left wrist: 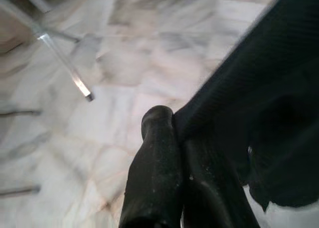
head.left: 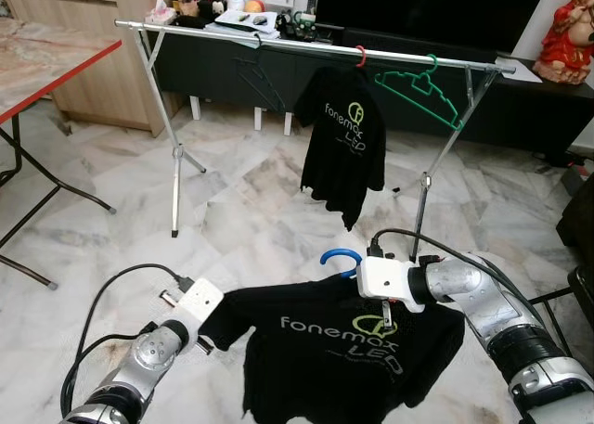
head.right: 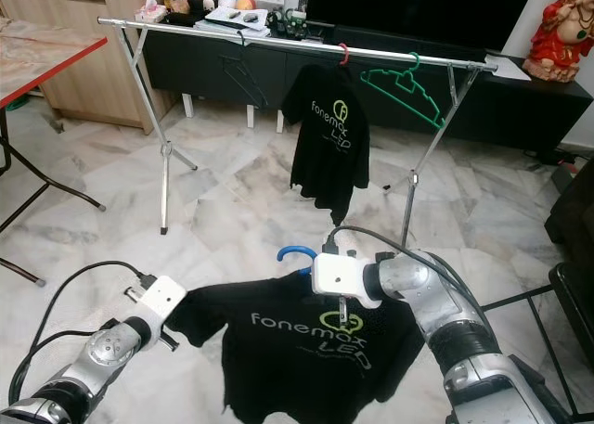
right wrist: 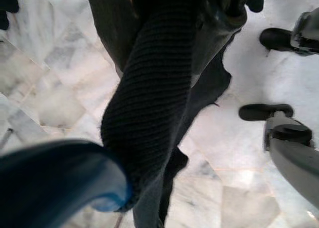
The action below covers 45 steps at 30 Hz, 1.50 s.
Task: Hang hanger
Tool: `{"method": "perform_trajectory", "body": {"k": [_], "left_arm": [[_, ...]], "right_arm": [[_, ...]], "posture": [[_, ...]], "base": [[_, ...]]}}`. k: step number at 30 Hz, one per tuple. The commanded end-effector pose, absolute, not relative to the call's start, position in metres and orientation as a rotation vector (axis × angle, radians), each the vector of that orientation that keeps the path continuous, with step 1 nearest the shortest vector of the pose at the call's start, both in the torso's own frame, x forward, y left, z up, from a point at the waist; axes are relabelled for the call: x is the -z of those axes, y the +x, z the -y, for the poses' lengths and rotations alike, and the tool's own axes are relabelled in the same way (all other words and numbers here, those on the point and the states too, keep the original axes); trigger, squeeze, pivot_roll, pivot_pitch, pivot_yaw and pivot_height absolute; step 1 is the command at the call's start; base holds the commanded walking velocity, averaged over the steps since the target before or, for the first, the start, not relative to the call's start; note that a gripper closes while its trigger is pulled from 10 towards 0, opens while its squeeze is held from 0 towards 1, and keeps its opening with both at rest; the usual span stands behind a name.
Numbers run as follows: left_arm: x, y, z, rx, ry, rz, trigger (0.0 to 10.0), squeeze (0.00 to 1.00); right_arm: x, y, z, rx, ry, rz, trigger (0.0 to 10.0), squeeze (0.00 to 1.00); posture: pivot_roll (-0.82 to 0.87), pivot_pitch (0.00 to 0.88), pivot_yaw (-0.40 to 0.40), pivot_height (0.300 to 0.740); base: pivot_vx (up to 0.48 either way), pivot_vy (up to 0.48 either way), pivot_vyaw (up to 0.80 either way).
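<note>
Black T-shirt (head.left: 343, 345) on blue hanger (head.left: 340, 256): hanging lower centre of frame, above the marble floor (head.left: 232, 201). Right gripper (head.left: 384, 311) is holding it at the collar; fingers closed on it. Left gripper (left wrist: 172, 153), lower left, is pinching a sleeve, fingers pressed together. Clothes rail (head.left: 306, 42) is spanning the upper frame, carrying a second black shirt (head.left: 343, 141) and a green hanger (head.left: 422, 88).

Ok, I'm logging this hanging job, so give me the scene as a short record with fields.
held item: black T-shirt on a blue hanger
left pincer: shut on the shirt's sleeve
right pincer: at the shirt's collar by the hanger hook
rail: ahead, across the floor
on rail: black shirt on red hanger, bare green hanger, dark hanger
step left: hook not yet on rail
</note>
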<state>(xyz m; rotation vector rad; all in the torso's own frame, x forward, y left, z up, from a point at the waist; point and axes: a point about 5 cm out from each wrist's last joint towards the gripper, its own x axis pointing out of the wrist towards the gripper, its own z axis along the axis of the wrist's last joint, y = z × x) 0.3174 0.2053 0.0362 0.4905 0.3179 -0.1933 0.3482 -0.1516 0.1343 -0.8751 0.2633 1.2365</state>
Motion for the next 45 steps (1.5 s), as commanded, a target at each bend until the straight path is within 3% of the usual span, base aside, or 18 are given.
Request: {"method": "perform_trajectory", "body": {"k": [1,7,10,14,19,31,32,36,38,39,42,43,44,45], "left_arm": [[-0.03,0.309,-0.236,-0.004,0.431,-0.401,0.0,0.0],[-0.023,0.299,-0.255,-0.201,0.369,-0.47,0.0,0.0],[-0.017,0.295,-0.255,-0.198,0.379,-0.518,0.0,0.0],[-0.001,0.287,-0.241,-0.066,0.343,-0.61,0.0,0.0],[0.01,0.28,-0.224,0.104,0.401,-0.656,0.0,0.0],[0.002,0.289,-0.192,0.467,0.446,-0.604,0.0,0.0],[0.002,0.289,-0.192,0.467,0.446,-0.604,0.0,0.0],[-0.009,0.295,-0.184,0.54,0.359,-0.525,0.0,0.0],[-0.013,0.297,-0.185,0.54,0.398,-0.494,2.1,0.0],[-0.013,0.297,-0.186,0.533,0.404,-0.487,10.0,0.0],[-0.014,0.298,-0.187,0.52,0.397,-0.479,10.0,0.0],[-0.015,0.297,-0.188,0.529,0.403,-0.474,10.0,0.92],[-0.015,0.297,-0.189,0.534,0.405,-0.473,10.0,0.92],[-0.015,0.296,-0.189,0.539,0.409,-0.472,10.0,1.0]], "right_arm": [[-0.141,0.355,0.171,-1.123,-0.921,-0.303,10.0,0.0],[-0.134,0.363,0.185,-0.928,-0.951,-0.389,10.0,0.0],[-0.137,0.371,0.187,-0.792,-0.897,-0.374,10.0,0.0],[-0.145,0.38,0.183,-0.62,-0.677,-0.292,10.0,0.0],[-0.141,0.379,0.177,-0.562,-0.461,-0.265,10.0,0.0],[-0.139,0.384,0.189,-0.287,-0.367,-0.248,10.0,0.0],[-0.139,0.384,0.189,-0.287,-0.367,-0.248,10.0,0.0],[-0.119,0.371,0.16,-0.603,-0.506,-0.333,10.0,0.0],[-0.115,0.37,0.16,-0.609,-0.526,-0.354,10.0,0.0],[-0.113,0.368,0.16,-0.634,-0.554,-0.368,10.0,0.0],[-0.109,0.366,0.164,-0.674,-0.655,-0.394,10.0,0.0],[-0.109,0.366,0.169,-0.71,-0.742,-0.412,10.0,0.0],[-0.108,0.365,0.171,-0.728,-0.769,-0.421,10.0,0.0],[-0.108,0.364,0.172,-0.752,-0.799,-0.43,10.0,0.0]], "posture": [[-0.04,0.085,-0.106,0.74],[-0.03,0.08,-0.107,0.74],[-0.03,0.081,-0.106,0.74],[-0.03,0.086,-0.107,0.74],[-0.03,0.093,-0.102,0.74],[-0.03,0.089,-0.098,0.74],[-0.03,0.089,-0.098,0.74],[-0.02,0.091,-0.099,0.74],[-0.02,0.091,-0.1,0.74],[-0.01,0.093,-0.103,0.74],[-0.01,0.093,-0.105,0.74],[-0.02,0.093,-0.108,0.74],[-0.02,0.093,-0.108,0.74],[-0.02,0.093,-0.108,0.74]], "base": [[0.0,0.0,0.0],[0.0,0.0,0.0],[0.0,0.0,0.0],[0.0,0.0,0.0],[0.0,0.0,0.0],[0.0,0.0,0.0],[0.0,0.0,0.0],[0.0,0.0,0.0],[0.0,0.0,0.0],[0.0,0.0,0.0],[0.0,0.0,0.0],[0.0,0.0,0.0],[0.0,0.0,0.0],[0.0,0.0,0.0]]}}
